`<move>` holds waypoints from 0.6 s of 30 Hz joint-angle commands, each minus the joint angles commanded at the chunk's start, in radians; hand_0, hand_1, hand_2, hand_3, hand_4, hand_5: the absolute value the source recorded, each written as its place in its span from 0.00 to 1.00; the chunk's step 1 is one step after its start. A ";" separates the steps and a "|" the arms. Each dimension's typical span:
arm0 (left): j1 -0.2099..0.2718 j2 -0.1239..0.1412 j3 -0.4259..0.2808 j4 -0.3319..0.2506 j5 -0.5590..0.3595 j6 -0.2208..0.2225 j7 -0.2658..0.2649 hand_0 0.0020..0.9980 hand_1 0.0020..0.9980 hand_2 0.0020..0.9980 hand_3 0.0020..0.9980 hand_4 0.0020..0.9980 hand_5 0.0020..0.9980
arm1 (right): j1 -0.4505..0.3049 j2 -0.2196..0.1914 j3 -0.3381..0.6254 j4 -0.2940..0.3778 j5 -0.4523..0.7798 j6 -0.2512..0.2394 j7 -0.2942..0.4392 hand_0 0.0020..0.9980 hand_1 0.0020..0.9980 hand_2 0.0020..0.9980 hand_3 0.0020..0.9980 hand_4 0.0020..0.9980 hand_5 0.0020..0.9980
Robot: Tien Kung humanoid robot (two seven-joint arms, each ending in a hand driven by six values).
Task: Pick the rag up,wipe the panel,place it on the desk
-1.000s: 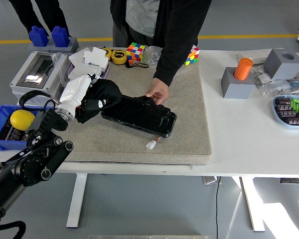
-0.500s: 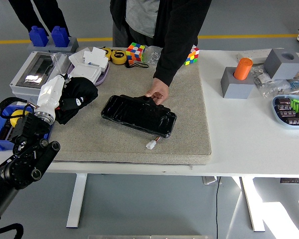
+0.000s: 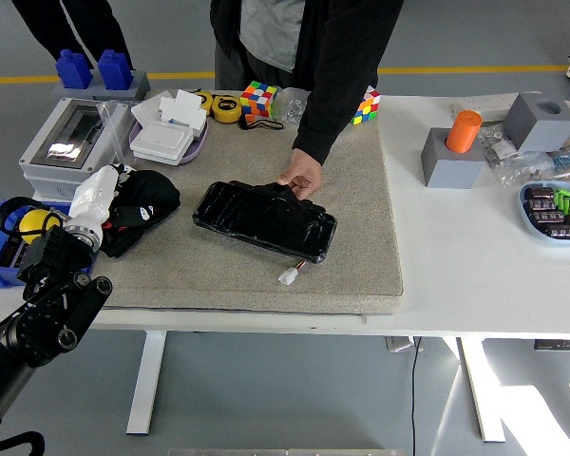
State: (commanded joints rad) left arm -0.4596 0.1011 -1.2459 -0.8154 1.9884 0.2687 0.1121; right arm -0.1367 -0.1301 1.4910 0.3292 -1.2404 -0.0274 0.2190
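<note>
The black rag [image 3: 142, 204] lies bunched on the left edge of the grey mat [image 3: 361, 228], with my left hand [image 3: 100, 198], white-gloved, resting against its left side; whether the fingers still grip it I cannot make out. The glossy black panel [image 3: 264, 218] sits in the middle of the mat. A person's hand [image 3: 301, 177] presses on the panel's far edge. My right arm is out of the picture.
A blue bin [image 3: 5, 249] with a yellow ball sits at the left edge. A grey electrical box [image 3: 66, 142] and white tray [image 3: 166, 138] stand behind the rag. Rubik's cubes [image 3: 260, 98], grey blocks with an orange cylinder [image 3: 464, 131], and a parts dish [image 3: 554, 209] occupy the back and right.
My left hand pulled the rag off the panel's left end, leftward and down to the mat's left edge. The person's hand stayed on the panel.
</note>
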 joint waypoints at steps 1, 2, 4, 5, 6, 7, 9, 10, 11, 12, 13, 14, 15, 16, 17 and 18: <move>0.003 0.000 -0.002 -0.005 0.003 -0.003 0.004 0.71 0.85 0.90 0.89 1.00 0.28 | 0.000 0.000 0.000 0.000 0.001 0.000 0.000 0.59 0.60 0.54 0.53 0.91 0.36; 0.006 0.001 -0.004 -0.014 -0.002 -0.009 0.011 0.71 0.85 0.90 0.89 1.00 0.28 | 0.000 0.000 -0.001 0.000 0.001 0.000 0.000 0.59 0.60 0.54 0.53 0.91 0.36; 0.013 0.002 -0.010 -0.031 -0.002 -0.012 0.013 0.71 0.85 0.90 0.89 1.00 0.28 | 0.000 0.000 -0.002 0.000 0.001 0.000 0.000 0.59 0.60 0.54 0.53 0.91 0.36; 0.017 0.002 -0.014 -0.041 -0.008 -0.014 0.012 0.71 0.85 0.90 0.89 1.00 0.28 | -0.001 0.000 -0.002 0.001 0.001 0.000 0.001 0.59 0.60 0.54 0.53 0.91 0.36; 0.020 0.003 -0.017 -0.049 -0.015 -0.014 0.008 0.89 0.98 1.00 1.00 1.00 0.51 | -0.001 0.000 -0.003 0.001 0.001 0.001 0.001 0.59 0.60 0.54 0.53 0.91 0.36; 0.024 0.003 -0.023 -0.059 -0.017 -0.014 0.005 0.89 0.98 1.00 1.00 1.00 0.51 | -0.001 0.000 -0.003 0.000 0.001 0.001 0.001 0.59 0.60 0.54 0.53 0.91 0.36; 0.032 0.005 -0.033 -0.077 -0.025 -0.013 -0.004 0.89 0.98 1.00 1.00 1.00 0.51 | -0.001 -0.001 -0.003 0.001 0.001 0.001 0.001 0.59 0.60 0.54 0.53 0.91 0.36; 0.040 0.006 -0.046 -0.094 -0.040 -0.005 -0.019 0.89 0.98 1.00 1.00 1.00 0.51 | 0.000 -0.001 -0.003 0.001 0.000 0.001 0.001 0.59 0.60 0.54 0.53 0.91 0.36; 0.046 0.006 -0.057 -0.106 -0.053 0.006 -0.035 0.89 0.98 1.00 1.00 1.00 0.51 | 0.001 -0.001 -0.003 0.001 0.000 0.002 0.001 0.59 0.60 0.54 0.53 0.91 0.36; 0.049 0.006 -0.066 -0.114 -0.062 0.014 -0.050 0.90 0.99 1.00 1.00 1.00 0.65 | 0.001 -0.002 -0.003 0.001 0.000 0.002 0.001 0.59 0.60 0.54 0.53 0.91 0.36; 0.059 0.006 -0.083 -0.131 -0.089 0.037 -0.085 0.90 0.99 1.00 1.00 1.00 0.65 | 0.002 -0.001 -0.001 0.000 -0.001 0.002 0.001 0.59 0.60 0.54 0.53 0.91 0.36; 0.066 0.006 -0.095 -0.142 -0.121 0.059 -0.119 0.90 0.99 1.00 1.00 1.00 0.65 | 0.002 0.000 0.000 0.000 -0.001 0.002 0.001 0.59 0.60 0.54 0.53 0.91 0.36; 0.074 0.005 -0.104 -0.151 -0.157 0.081 -0.159 0.90 0.99 1.00 1.00 1.00 0.65 | 0.002 0.000 0.000 0.000 -0.002 0.002 0.001 0.59 0.60 0.54 0.53 0.91 0.36; 0.080 0.005 -0.110 -0.158 -0.194 0.100 -0.196 0.90 0.99 1.00 1.00 1.00 0.65 | 0.003 0.000 0.000 -0.001 -0.002 0.002 0.001 0.59 0.60 0.54 0.53 0.91 0.36; 0.091 0.003 -0.117 -0.166 -0.239 0.119 -0.241 0.90 0.99 1.00 1.00 1.00 0.65 | 0.003 0.000 0.002 -0.001 -0.003 0.002 0.001 0.59 0.60 0.54 0.53 0.91 0.36; 0.100 0.000 -0.122 -0.173 -0.278 0.130 -0.280 0.62 0.72 0.76 0.77 0.99 0.38 | 0.004 0.000 0.002 -0.002 -0.004 0.002 0.001 0.59 0.60 0.54 0.53 0.91 0.36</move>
State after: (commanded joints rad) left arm -0.3597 0.1012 -1.3683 -0.9888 1.7101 0.3983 -0.1680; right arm -0.1330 -0.1300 1.4931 0.3272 -1.2447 -0.0256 0.2196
